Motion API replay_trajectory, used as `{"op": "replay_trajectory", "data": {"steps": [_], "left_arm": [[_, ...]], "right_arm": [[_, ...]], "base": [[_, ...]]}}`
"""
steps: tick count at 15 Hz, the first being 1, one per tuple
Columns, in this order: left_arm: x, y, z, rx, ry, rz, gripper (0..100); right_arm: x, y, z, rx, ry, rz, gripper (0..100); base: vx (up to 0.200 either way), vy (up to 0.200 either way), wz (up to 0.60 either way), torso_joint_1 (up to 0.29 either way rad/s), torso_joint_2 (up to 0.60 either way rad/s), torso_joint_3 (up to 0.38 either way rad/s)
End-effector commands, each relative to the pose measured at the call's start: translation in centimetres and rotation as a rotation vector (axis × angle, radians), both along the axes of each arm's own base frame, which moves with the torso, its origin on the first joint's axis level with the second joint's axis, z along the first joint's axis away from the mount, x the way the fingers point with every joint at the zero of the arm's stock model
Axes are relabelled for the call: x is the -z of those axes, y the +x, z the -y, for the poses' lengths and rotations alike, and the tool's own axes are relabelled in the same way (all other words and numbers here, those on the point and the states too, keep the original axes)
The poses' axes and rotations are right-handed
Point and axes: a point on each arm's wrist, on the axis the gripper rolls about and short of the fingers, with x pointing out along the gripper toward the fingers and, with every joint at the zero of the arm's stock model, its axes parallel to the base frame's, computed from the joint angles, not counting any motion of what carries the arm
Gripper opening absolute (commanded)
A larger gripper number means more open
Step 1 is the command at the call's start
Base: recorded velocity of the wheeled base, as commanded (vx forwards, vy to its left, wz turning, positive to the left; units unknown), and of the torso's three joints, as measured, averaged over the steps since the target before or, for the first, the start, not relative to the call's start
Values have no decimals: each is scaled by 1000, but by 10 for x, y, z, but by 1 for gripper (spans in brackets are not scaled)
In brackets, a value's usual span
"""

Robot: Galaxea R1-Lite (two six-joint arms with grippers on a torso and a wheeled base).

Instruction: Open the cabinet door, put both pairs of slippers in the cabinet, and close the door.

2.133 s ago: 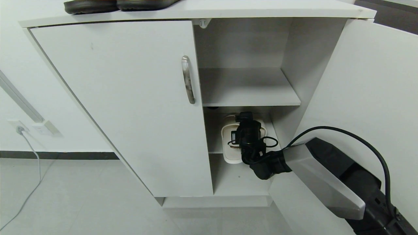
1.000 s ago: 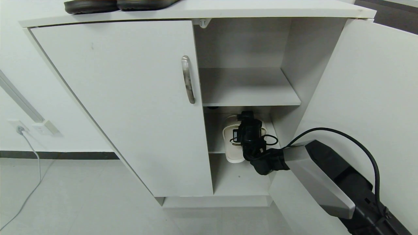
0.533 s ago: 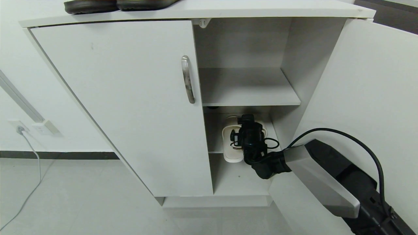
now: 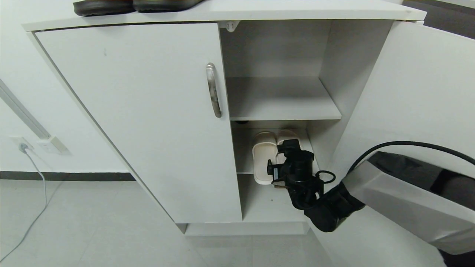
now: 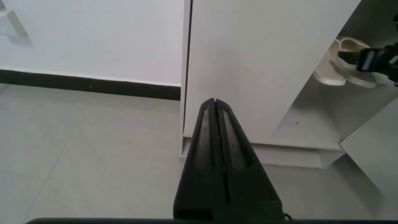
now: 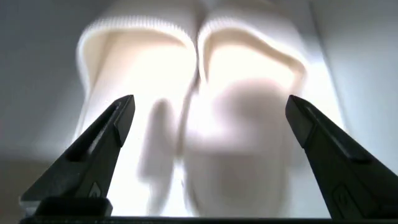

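while the right door [image 4: 408, 92] of the cabinet [image 4: 259, 13] stands swung wide, the white slippers [image 4: 263, 159] lie side by side and touching on the middle shelf [image 4: 243, 155], behind the open half. their long axis runs front to back: the strapped toe ends appear to point at the back wall, and the rounded heels reach the shelf's front edge. from the right wrist camera, the white slippers [image 6: 249, 81] sit flat on their soles, square to the opening.

the right gripper [image 4: 286, 146] hangs just before the heel of the right-hand slipper, low over the shelf edge. its two fingers [image 6: 106, 134] are spread apart with nothing between them, one to each side of the pair, and its arm slants up out of the opening beside the open door.

the dark slippers [image 4: 102, 6] rest on the cabinet top, above the left door [image 4: 141, 118], which is closed, its metal handle [image 4: 213, 90] upright at the inner edge. the upper shelf [image 4: 282, 98] and the bottom shelf [image 4: 267, 204] are bare.

the left gripper [image 5: 214, 109] is low over the floor [image 5: 87, 155] outside the cabinet, fingers pressed together on nothing, with the white slippers [image 5: 339, 59] well off to one side. a socket [image 4: 20, 145] with a cable [image 4: 37, 207] sits on the wall left of the cabinet.
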Motion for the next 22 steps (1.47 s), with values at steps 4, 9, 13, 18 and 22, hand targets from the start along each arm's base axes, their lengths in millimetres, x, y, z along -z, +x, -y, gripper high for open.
{"op": "replay_trajectory", "data": {"steps": [4,9,13,18,22], "left_arm": [[0,0,0,1,-2,1,0],[0,0,0,3,-3,0,0],[0,0,0,3,-2,1,0],[0,0,0,3,-2,1,0],[0,0,0,3,-2,1,0]], "right_arm": [[-35,-68,0,-122,23,23,100],[-33,-72,0,-122,20,19,100],[-27,-79,-3,-140,3,3,100],[-22,-85,-4,-152,-11,-14,100],[-19,-90,0,-156,-11,-12,100]], "base": [[0,0,0,0,0,0],[-200,0,0,-1,4,1],[-100,0,0,1,2,1],[0,0,0,0,0,0],[0,0,0,1,-1,21]]}}
